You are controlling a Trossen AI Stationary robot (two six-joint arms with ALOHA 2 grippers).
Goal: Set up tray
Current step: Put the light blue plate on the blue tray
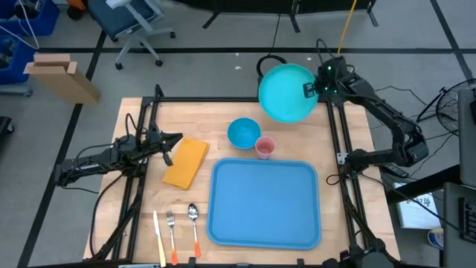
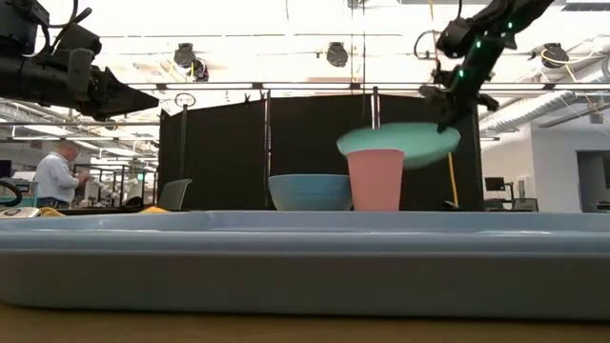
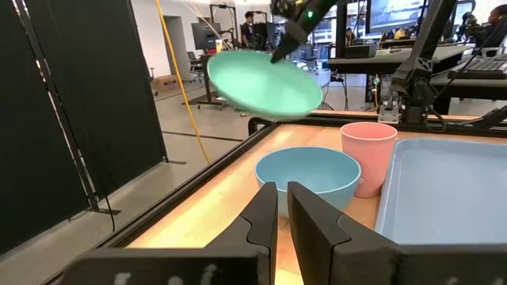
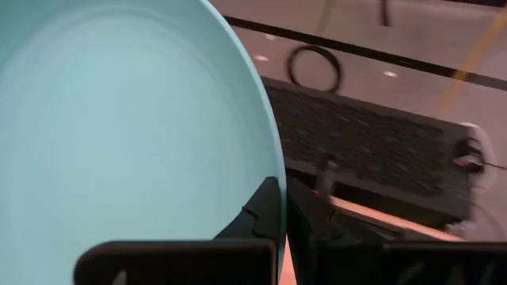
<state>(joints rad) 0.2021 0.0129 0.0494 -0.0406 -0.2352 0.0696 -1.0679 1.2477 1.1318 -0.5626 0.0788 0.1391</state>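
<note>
Overhead, the wooden bench (image 1: 149, 223) carries every loose item inside its black frame. The tray (image 1: 264, 202), the largest item, lies flat on the bench toward the near right, with nothing visible on its surface. In the low view its rim (image 2: 305, 257) fills the foreground.

The turquoise plate (image 1: 286, 92) is next in size. It is held in the air above the far right corner of the bench, tilted, clear of the surface. The right end effector (image 1: 312, 89) pinches the plate at its rim, fingers pressed onto the edge; the right wrist view shows the plate (image 4: 119, 119) filling most of the frame beside the dark fingers (image 4: 265, 210).

The yellow cloth (image 1: 186, 161) lies folded on the bench left of the tray. The blue bowl (image 1: 243, 132) stands just beyond the tray's far edge, and the pink cup (image 1: 265, 147) stands upright just beside it, between bowl and tray. Both also show in the left wrist view, bowl (image 3: 307, 176) and cup (image 3: 368, 154) close together.

The left end effector (image 1: 172, 141) hangs above the bench near the far end of the cloth, holding nothing; its fingers (image 3: 261, 214) are nearly pressed together, with a narrow gap between them.

A knife (image 1: 158, 237), a fork (image 1: 171, 232) and a spoon (image 1: 194, 227) lie side by side near the front edge, left of the tray.
</note>
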